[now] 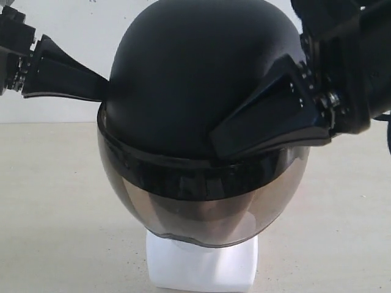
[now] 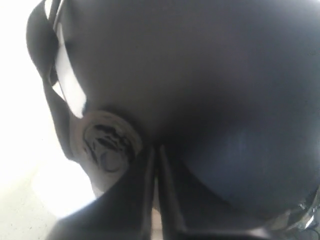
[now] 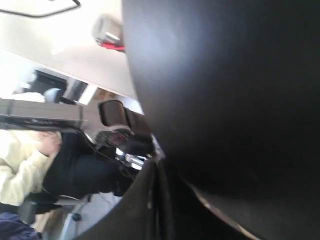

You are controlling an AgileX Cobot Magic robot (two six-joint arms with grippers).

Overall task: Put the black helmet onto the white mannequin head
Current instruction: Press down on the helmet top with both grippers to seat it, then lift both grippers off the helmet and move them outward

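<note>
The black helmet [image 1: 195, 79] sits over the white mannequin head, whose blocky base [image 1: 201, 265] shows below the smoky-brown visor [image 1: 201, 201]. No face shows clearly through the visor. My left gripper [image 1: 102, 91] is shut, its tips against the helmet's left side just above the rim. My right gripper [image 1: 219, 141] is shut too and lies against the shell's front right, above the visor band. In the left wrist view the shut left gripper [image 2: 155, 150] touches the helmet shell [image 2: 210, 90] beside a round grey visor pivot [image 2: 107, 142]. In the right wrist view the right gripper [image 3: 157, 162] rests on the helmet [image 3: 225, 90].
The head stands on a beige tabletop [image 1: 49, 207] in front of a white wall [image 1: 67, 24]. The right wrist view shows a person in a pale yellow top [image 3: 22, 155] and dark equipment [image 3: 115, 115] in the background.
</note>
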